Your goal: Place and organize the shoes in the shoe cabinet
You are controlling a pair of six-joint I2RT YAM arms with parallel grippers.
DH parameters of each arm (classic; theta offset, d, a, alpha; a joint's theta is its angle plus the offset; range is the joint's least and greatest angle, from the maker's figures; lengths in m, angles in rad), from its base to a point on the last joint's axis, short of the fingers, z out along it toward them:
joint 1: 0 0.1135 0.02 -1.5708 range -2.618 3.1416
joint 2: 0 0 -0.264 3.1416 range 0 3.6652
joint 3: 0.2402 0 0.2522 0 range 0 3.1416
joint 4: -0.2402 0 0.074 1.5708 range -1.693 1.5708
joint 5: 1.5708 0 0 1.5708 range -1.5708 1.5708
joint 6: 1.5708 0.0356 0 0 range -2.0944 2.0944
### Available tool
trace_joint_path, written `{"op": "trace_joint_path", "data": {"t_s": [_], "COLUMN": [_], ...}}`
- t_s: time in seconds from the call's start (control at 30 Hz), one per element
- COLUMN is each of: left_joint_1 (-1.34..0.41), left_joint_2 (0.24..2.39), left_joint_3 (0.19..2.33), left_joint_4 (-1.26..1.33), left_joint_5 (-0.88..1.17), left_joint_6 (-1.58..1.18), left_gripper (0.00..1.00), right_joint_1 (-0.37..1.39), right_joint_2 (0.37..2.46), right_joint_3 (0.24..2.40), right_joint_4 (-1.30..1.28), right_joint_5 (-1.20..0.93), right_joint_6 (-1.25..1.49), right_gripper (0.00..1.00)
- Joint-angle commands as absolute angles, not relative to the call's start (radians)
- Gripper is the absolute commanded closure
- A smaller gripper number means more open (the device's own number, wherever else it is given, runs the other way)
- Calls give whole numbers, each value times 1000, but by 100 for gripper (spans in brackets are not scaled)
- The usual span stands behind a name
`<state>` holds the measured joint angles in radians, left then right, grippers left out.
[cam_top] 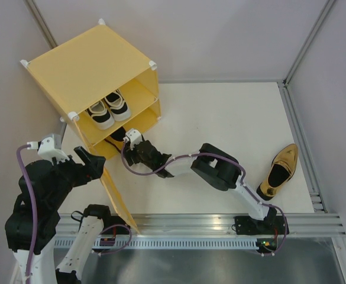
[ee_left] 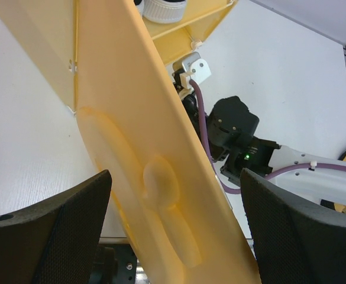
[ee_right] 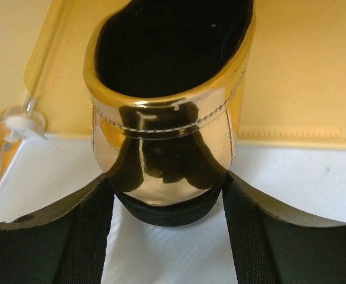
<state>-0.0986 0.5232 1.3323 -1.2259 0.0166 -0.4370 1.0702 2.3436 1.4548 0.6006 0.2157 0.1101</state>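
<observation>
Right gripper (ee_right: 168, 204) fingers seemingly clamping the heel of a gold slip-on (ee_right: 161, 148) at the shoe cabinet (cam_top: 84, 65) lower opening, left gripper (ee_left: 173, 234) fingers standing apart, straddling the open door (ee_left: 137, 148), sneakers (cam_top: 107, 108) sitting on the shelf above.

Lighting is bright, even and diffuse, from overhead. In the top view, the shoe cabinet (cam_top: 84, 65) shades its lower compartment. In the right wrist view, the gold shoe (ee_right: 161, 148) mirrors dark shapes on its heel. Lower frame edges of both wrist views are soft.
</observation>
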Motion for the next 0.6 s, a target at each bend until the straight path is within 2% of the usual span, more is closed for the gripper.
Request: {"op": "trace_joint_path", "data": {"t_s": [0.0, 0.27, 0.47, 0.57], "left_joint_1": [-98, -98, -98, -98], "left_joint_2": [543, 555, 554, 555], "left_joint_3": [1356, 1358, 1354, 1356], "left_joint_4": [-1252, -1259, -1259, -1258], "left_joint_5": [5, 5, 5, 5], "left_joint_6": [-428, -417, -417, -414], "left_gripper": [8, 8, 8, 8], "right_joint_1": [1065, 1052, 1039, 1013], "right_joint_2": [2385, 2450, 2493, 2505], "right_joint_3": [1583, 1706, 1796, 1815], "right_joint_4": [643, 595, 479, 436], "right_joint_5": [284, 279, 247, 213], "right_joint_6": [146, 192, 233, 279], "right_gripper": [99, 99, 94, 89]}}
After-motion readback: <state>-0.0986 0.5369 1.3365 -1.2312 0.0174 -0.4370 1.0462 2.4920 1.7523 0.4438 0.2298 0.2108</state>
